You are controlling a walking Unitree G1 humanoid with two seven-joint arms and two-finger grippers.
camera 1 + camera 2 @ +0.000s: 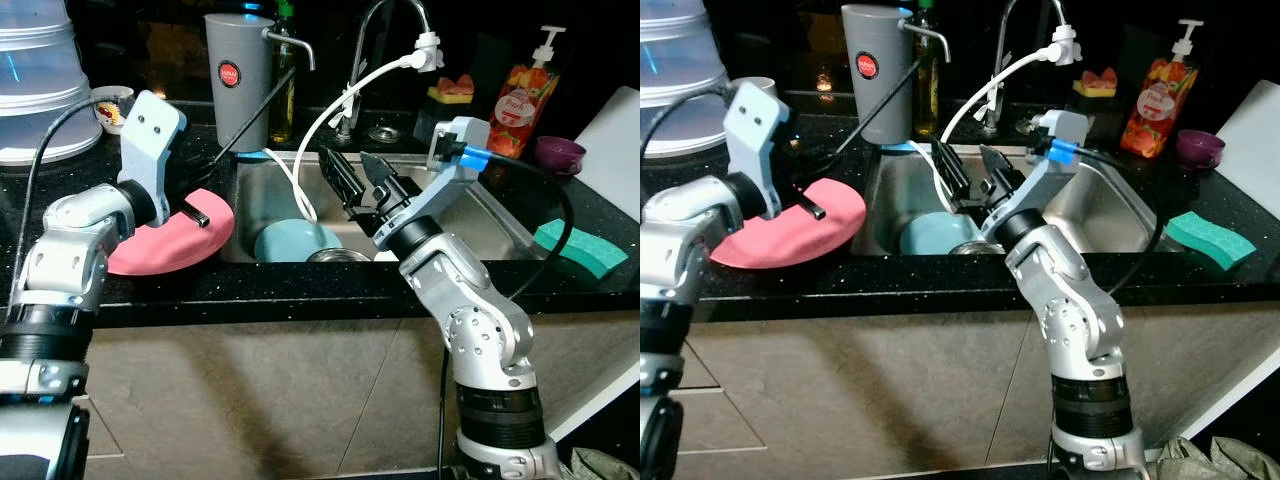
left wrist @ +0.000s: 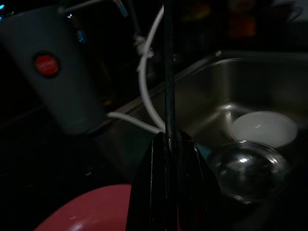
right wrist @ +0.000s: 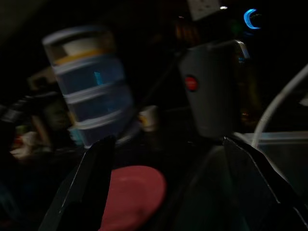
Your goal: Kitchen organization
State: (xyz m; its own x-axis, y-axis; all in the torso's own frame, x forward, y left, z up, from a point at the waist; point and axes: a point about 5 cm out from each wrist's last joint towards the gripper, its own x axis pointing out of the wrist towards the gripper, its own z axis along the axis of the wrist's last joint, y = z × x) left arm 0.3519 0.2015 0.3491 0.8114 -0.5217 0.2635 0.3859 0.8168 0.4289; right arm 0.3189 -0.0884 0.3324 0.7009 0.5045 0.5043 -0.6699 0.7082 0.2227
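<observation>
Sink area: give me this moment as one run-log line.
left gripper: shut, over pink plate on counter | right gripper: open, above sink | in sink: blue plate, glass bowl

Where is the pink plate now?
The pink plate lies on the black counter, left of the sink, under the left gripper and before the grey jug.
</observation>
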